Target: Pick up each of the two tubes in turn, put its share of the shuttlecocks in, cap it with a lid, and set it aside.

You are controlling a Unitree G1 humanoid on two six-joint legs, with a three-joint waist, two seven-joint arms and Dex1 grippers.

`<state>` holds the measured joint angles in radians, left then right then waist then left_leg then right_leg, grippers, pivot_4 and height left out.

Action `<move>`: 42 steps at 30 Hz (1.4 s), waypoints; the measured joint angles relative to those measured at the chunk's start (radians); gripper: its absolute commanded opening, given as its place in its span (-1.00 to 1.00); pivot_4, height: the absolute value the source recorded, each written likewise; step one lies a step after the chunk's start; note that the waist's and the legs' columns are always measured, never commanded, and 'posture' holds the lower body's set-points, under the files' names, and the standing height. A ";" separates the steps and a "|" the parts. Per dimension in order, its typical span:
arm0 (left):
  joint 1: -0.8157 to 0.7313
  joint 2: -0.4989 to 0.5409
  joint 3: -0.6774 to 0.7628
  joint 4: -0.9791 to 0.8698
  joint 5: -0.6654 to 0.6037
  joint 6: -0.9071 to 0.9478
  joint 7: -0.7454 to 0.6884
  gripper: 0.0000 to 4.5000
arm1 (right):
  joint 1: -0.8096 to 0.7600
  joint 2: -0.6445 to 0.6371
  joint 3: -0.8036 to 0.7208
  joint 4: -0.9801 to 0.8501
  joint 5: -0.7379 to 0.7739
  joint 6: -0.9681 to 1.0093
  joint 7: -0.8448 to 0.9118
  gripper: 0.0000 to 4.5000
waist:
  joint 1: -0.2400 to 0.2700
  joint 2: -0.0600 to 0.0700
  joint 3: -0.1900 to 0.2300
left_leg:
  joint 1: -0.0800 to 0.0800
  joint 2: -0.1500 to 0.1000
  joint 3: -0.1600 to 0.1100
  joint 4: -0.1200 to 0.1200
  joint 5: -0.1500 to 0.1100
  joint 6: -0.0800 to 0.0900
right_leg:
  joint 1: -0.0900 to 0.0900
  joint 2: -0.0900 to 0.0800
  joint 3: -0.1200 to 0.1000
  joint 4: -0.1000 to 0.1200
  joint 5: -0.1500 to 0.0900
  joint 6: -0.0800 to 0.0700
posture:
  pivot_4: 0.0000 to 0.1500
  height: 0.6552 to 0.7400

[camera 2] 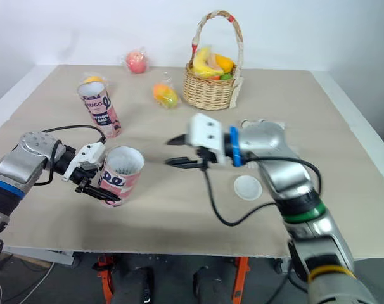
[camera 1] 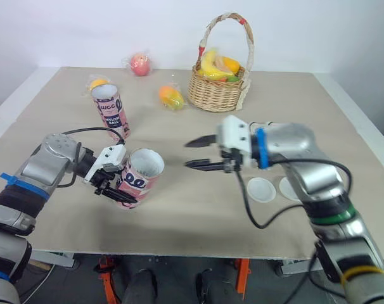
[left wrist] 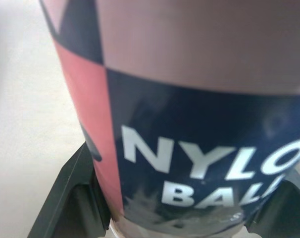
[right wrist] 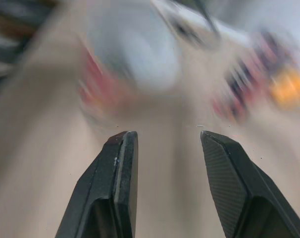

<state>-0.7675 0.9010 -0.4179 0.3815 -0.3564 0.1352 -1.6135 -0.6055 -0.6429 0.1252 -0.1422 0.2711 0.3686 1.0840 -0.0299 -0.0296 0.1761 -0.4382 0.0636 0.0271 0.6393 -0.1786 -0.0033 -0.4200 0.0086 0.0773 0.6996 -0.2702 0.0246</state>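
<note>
My left gripper [camera 1: 124, 183] is shut on a pink and navy tube [camera 1: 141, 173], which it holds tilted just above the table with the open mouth facing up and to the right. Close up, the tube's label [left wrist: 199, 163] fills the space between the black fingers [left wrist: 75, 198]. Something white shows inside its mouth; I cannot tell what. A second matching tube [camera 1: 111, 110] stands upright further back on the left. My right gripper [camera 1: 189, 154] hovers open and empty to the right of the held tube, pointing at it. Two white lids [camera 1: 262, 189] [camera 1: 288, 188] lie under my right forearm.
A wicker basket [camera 1: 217, 92] of fruit stands at the back centre. A bagged mango [camera 1: 172, 97], a bagged red fruit [camera 1: 140, 63] and an orange fruit [camera 1: 98, 82] lie around the back left. The table's front edge [camera 1: 179, 253] is close below the arms.
</note>
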 measured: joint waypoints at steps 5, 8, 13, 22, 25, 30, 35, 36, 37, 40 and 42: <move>0.009 0.005 0.008 -0.007 0.002 0.001 -0.001 0.28 | 0.276 -0.055 -0.194 -0.141 0.031 0.098 -0.122 0.00 | 0.002 0.002 0.000 | 0.001 0.000 -0.001 -0.002 0.000 0.000 | -0.001 0.001 0.000 0.000 -0.001 -0.001 | 1.00 0.98; 0.011 0.007 0.009 0.000 0.004 0.001 -0.001 0.28 | 0.400 -0.067 -0.283 -0.231 0.058 0.176 -0.182 0.00 | -0.003 0.002 -0.001 | 0.002 0.001 -0.001 -0.002 0.000 0.000 | 0.000 0.002 0.001 0.000 -0.002 0.003 | 1.00 0.98; 0.009 0.006 0.001 0.016 0.005 -0.003 0.002 0.28 | 0.439 -0.066 -0.310 -0.274 0.039 0.242 -0.302 0.00 | -0.011 0.002 -0.001 | 0.006 0.000 0.001 0.000 0.001 0.000 | 0.004 0.002 0.003 0.000 0.001 0.004 | 1.00 0.98; -0.005 -0.007 -0.010 0.030 0.004 -0.008 -0.003 0.28 | 0.288 -0.004 -0.185 -0.048 -0.085 0.260 -0.473 0.00 | -0.014 0.002 -0.001 | 0.007 -0.002 0.002 0.000 0.002 0.001 | 0.004 0.001 0.007 0.000 0.001 0.006 | 1.00 0.98; -0.005 -0.006 -0.010 0.027 0.002 -0.006 -0.003 0.28 | 0.226 0.002 -0.156 0.023 -0.118 0.287 -0.508 0.00 | -0.013 0.002 -0.001 | 0.006 -0.002 0.001 -0.001 0.002 0.001 | 0.004 0.002 0.007 0.000 0.001 0.006 | 1.00 0.98; -0.005 -0.006 -0.009 0.027 0.002 -0.002 -0.003 0.28 | 0.182 0.006 -0.094 0.053 -0.161 0.329 -0.531 0.00 | -0.012 0.002 -0.001 | 0.006 -0.002 0.001 -0.001 0.002 0.001 | 0.004 0.002 0.007 0.000 0.000 0.006 | 1.00 0.98; -0.005 -0.006 -0.008 0.027 0.002 0.001 -0.003 0.28 | 0.149 0.018 -0.064 0.055 -0.181 0.395 -0.547 0.00 | -0.012 0.002 -0.001 | 0.006 -0.002 0.001 -0.001 0.002 0.001 | 0.004 0.002 0.007 0.000 0.000 0.006 | 1.00 0.98; -0.005 -0.006 -0.008 0.027 0.002 0.002 -0.003 0.28 | 0.146 0.022 -0.058 0.055 -0.182 0.404 -0.550 0.00 | -0.012 0.002 -0.001 | 0.006 -0.002 0.001 -0.001 0.002 0.001 | 0.003 0.002 0.007 0.000 0.000 0.006 | 1.00 0.98; -0.005 -0.006 -0.008 0.026 0.002 0.002 -0.003 0.28 | 0.141 0.027 -0.053 0.055 -0.189 0.413 -0.556 0.00 | -0.012 0.002 -0.001 | 0.006 -0.002 0.001 -0.001 0.002 0.001 | 0.003 0.002 0.007 0.000 0.000 0.006 | 1.00 0.98; -0.005 -0.006 -0.007 0.026 0.002 0.002 -0.003 0.28 | 0.123 0.029 -0.040 0.059 -0.210 0.424 -0.572 0.00 | -0.012 0.002 -0.001 | 0.006 -0.002 0.001 -0.001 0.002 0.001 | 0.003 0.002 0.007 0.000 0.001 0.006 | 1.00 0.98; -0.004 -0.006 -0.007 0.025 0.002 0.003 -0.003 0.28 | 0.117 0.029 -0.030 0.066 -0.236 0.425 -0.590 0.00 | -0.012 0.002 -0.001 | 0.006 -0.002 0.001 -0.001 0.002 0.001 | 0.003 0.002 0.007 0.000 0.000 0.006 | 1.00 0.98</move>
<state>-0.7719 0.8946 -0.4249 0.4062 -0.3541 0.1383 -1.6161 -0.4887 -0.6135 0.0954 -0.0763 0.0355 0.7934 0.4935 -0.0423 -0.0272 0.1754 -0.4327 0.0613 0.0282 0.6382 -0.1767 -0.0024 -0.4167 0.0102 0.0842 0.6993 -0.2697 0.0309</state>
